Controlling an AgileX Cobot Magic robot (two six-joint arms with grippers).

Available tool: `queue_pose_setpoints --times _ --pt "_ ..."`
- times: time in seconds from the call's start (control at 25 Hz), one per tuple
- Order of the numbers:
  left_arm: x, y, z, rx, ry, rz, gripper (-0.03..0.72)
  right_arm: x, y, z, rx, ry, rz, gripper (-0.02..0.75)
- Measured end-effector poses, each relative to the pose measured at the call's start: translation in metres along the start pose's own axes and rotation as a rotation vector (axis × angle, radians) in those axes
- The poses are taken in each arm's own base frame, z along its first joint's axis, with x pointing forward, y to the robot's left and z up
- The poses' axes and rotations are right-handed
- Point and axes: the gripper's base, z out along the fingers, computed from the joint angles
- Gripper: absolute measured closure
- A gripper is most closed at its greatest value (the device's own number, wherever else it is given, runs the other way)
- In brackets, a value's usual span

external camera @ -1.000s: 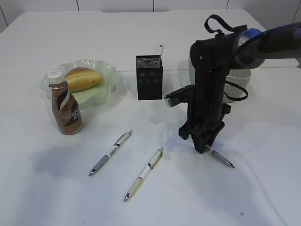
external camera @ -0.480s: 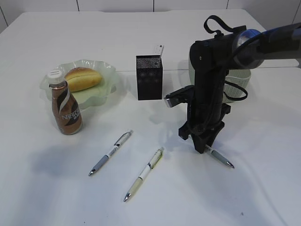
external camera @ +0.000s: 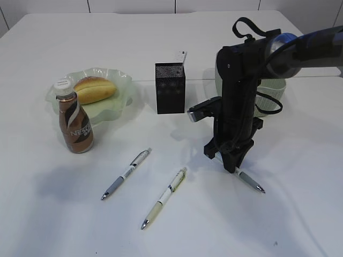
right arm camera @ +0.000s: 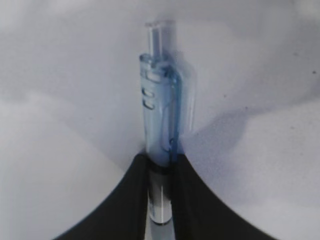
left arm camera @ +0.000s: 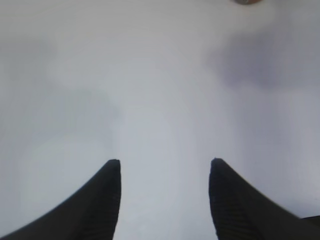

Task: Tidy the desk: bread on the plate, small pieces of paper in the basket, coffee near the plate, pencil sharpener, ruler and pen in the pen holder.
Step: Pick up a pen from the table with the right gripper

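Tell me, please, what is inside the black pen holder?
A white ruler-like end sticks out of the black pen holder at its back right corner. Its mesh walls hide anything lower down.

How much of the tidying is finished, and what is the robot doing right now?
Done: the bread lies on the plate, and the coffee bottle stands beside it. Something white already sticks out of the pen holder. In hand: the right gripper is shut on a blue pen lying on the table. Left: two more pens lie on the table. The left gripper is open, holding nothing.
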Motion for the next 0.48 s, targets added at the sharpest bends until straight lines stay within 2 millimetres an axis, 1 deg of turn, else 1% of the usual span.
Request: queue_pose_setpoints --times 0.16,0.32,0.48 --pt "0.0 0.0 0.0 0.0 0.0 0.0 0.294 0.0 0.0 0.0 0.001 -0.002 0.0 0.623" --pt "0.0 0.0 0.0 0.0 0.0 0.0 0.294 -0.005 -0.001 -0.004 0.0 -0.019 0.001 0.623" --pt "0.0 0.0 0.0 -0.002 0.002 0.001 0.294 -0.015 -0.001 -0.019 -0.011 -0.083 0.018 0.624"
